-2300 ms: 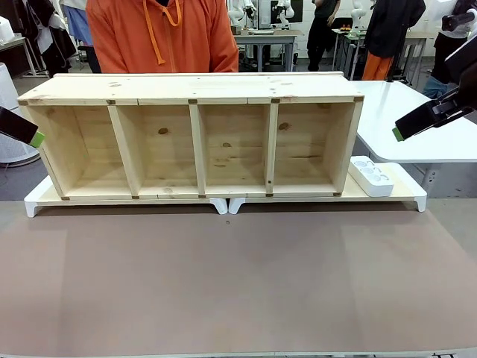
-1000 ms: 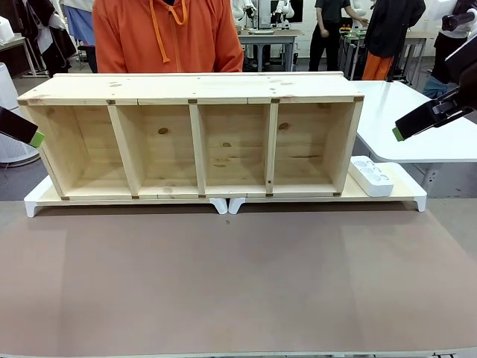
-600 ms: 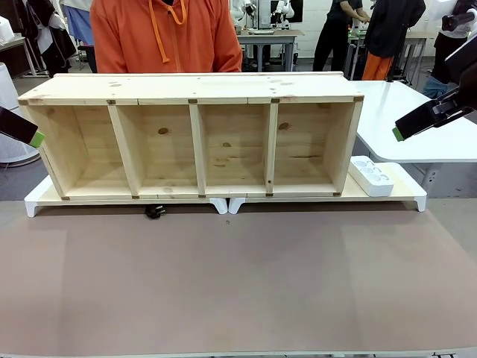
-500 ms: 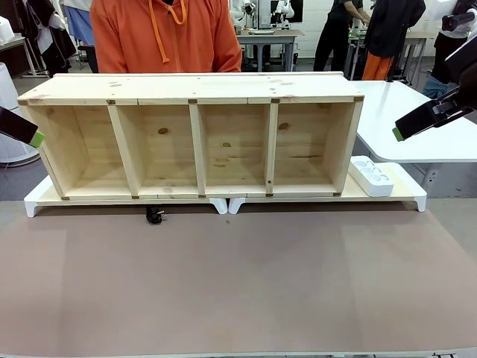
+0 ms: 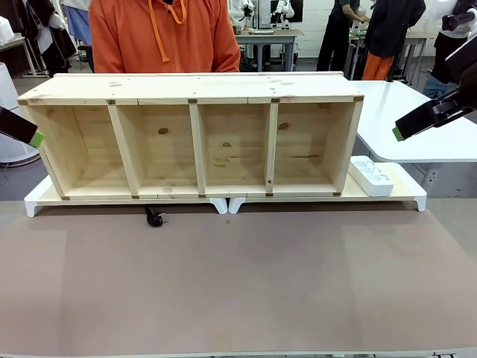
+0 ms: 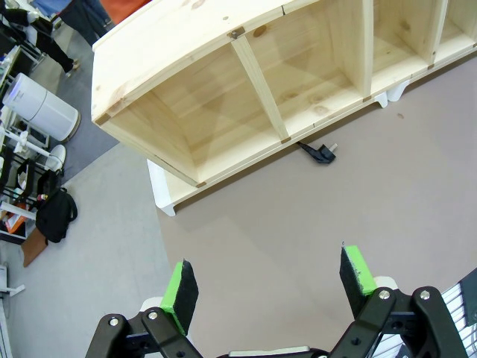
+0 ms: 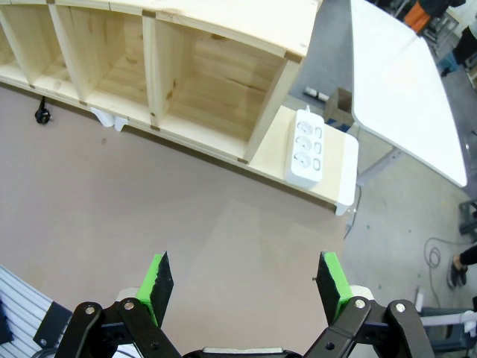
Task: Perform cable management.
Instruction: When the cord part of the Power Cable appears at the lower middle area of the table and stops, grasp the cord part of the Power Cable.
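The cable shows as a small black plug (image 5: 155,218) with a short run of cord, lying on the brown mat just in front of the wooden shelf (image 5: 197,89), below its second compartment from the left. The rest of the cord runs back under the shelf, hidden. The left wrist view has the plug (image 6: 320,153) far ahead of my left gripper (image 6: 268,280), which is open and empty. My right gripper (image 7: 242,287) is open and empty too, with the plug (image 7: 42,115) far off at its upper left. From the front, both grippers (image 5: 22,128) (image 5: 417,123) hover high at the picture's edges.
The shelf rests on white risers (image 5: 37,203). A white power strip (image 5: 370,176) (image 7: 307,146) lies on the riser at the shelf's right end. A person in an orange hoodie (image 5: 164,33) stands behind the shelf. A white table (image 5: 417,119) adjoins at the right.
The black plug has come out from under the shelf onto the mat and slid a little toward me. Neither arm has moved.
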You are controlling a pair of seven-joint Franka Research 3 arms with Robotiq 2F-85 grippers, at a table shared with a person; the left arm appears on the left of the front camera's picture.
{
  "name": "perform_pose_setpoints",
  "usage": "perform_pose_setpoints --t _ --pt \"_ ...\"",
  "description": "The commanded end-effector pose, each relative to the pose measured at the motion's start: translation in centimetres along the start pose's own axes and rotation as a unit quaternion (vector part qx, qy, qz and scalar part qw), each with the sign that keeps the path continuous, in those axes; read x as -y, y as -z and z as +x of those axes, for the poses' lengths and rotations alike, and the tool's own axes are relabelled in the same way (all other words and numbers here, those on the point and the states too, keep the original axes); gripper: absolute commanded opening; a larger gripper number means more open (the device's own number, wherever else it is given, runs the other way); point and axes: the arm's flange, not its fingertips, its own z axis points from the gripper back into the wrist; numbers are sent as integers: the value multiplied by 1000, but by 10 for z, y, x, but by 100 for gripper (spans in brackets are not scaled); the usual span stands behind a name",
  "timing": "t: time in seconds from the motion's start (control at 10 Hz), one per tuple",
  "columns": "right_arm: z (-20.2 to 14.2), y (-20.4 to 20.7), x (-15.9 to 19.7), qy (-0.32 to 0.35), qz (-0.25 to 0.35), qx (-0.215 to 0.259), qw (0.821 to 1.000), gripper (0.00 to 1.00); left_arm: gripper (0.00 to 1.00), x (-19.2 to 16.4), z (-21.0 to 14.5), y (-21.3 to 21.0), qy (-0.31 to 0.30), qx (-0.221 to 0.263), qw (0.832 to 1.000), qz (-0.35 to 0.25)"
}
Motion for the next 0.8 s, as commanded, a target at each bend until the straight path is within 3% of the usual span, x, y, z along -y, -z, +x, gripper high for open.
perform_pose_setpoints --t 0.0,0.7 --pt "0 0 1 1 -1 2 1000 100 100 0 2 2 3 3 1000 1" --pt "0 0 1 1 -1 2 1000 100 100 0 2 2 3 3 1000 1"
